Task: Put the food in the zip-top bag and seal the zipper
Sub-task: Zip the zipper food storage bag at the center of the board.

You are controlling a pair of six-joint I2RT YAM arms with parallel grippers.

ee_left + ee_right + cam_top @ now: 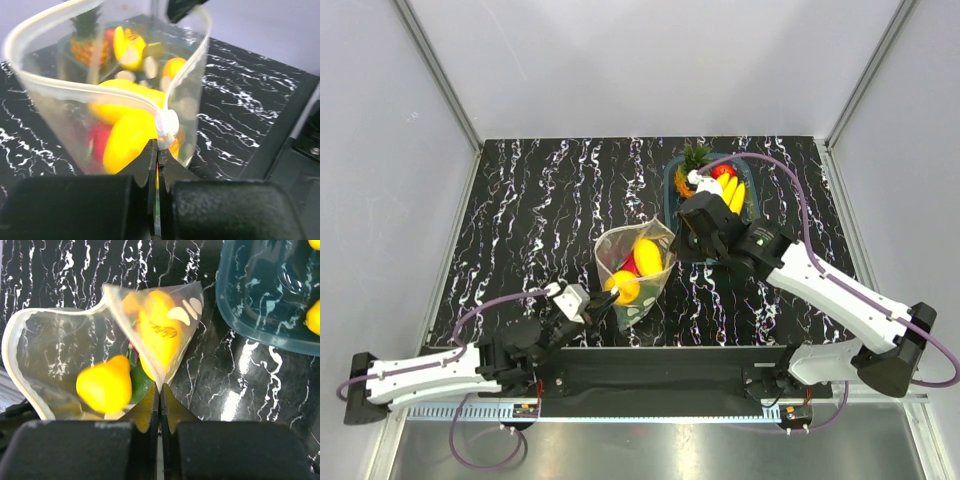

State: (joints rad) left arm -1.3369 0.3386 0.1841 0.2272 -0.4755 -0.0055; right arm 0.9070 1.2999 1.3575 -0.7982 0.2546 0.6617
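The clear dotted zip-top bag (620,250) stands with its mouth open at mid-table. Inside it are two yellow fruits (647,254) and the pink-red dragon fruit (631,267), which is mostly hidden. My left gripper (608,299) is shut on the bag's near corner, just under the white slider (166,125) of the zipper (95,92). My right gripper (676,244) is shut on the bag's far right edge (161,382). The right wrist view shows the yellow fruits (105,385) through the plastic, with green and red behind them.
The dark teal basket (670,190) sits at the back right, just behind my right gripper, holding a toy pineapple (694,158), a red fruit and yellow bananas (733,192). Grey walls enclose the black marbled table (520,220).
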